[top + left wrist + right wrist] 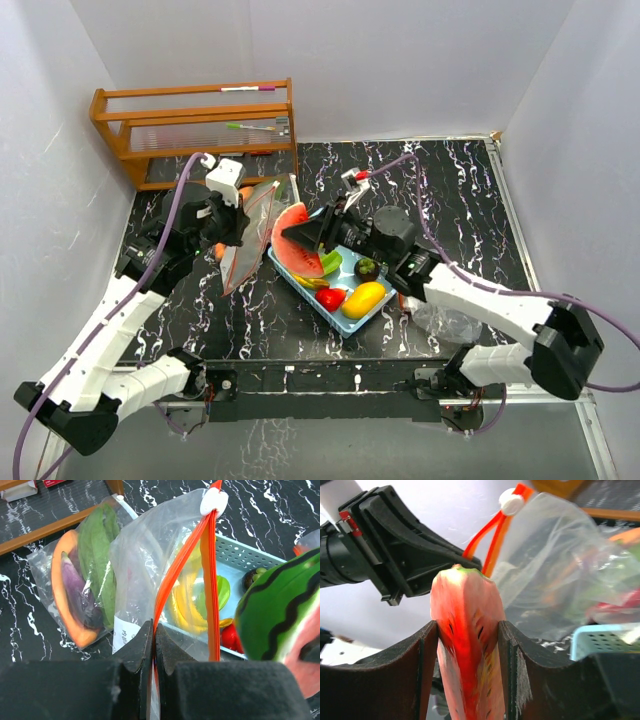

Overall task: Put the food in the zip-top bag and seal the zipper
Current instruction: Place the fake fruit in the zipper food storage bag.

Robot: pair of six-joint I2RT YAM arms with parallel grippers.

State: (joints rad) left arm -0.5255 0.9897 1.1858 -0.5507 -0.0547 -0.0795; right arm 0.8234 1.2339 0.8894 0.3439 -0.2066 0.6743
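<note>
Top view first: the left gripper is pinched tight on the rim of the bag, holding it upright at 9 o'clock of the basket. The right gripper is clamped on the watermelon, which hangs above the basket's 11 o'clock corner. It's right at the bag's mouth, but not inside. The mango, the bananas and the other small pieces wait in the basket.

Over to the left wrist: the jaws are closed at 6 o'clock with the bag's plastic between them. The orange zipper climbs to the white slider at 1 o'clock, and the gap between its tracks looks narrow. The watermelon looms at 3 o'clock. A second bag, already filled, lies at 9 o'clock.

Right wrist: both fingers press the watermelon's flat faces, its green tip up, and the mouth sits at 1 o'clock.

Now the dangers. The watermelon looks wide for so slim an opening, and the bag is held from one side only. It could catch a zipper track and shove the bag over, or drag it out of the pinch. The glossy flesh might also slide between the pads. Let go too soon and it drops outside the bag.

Underneath is a black table veined with white. A wooden rack stands at 11 o'clock, and plain white walls close three sides.
</note>
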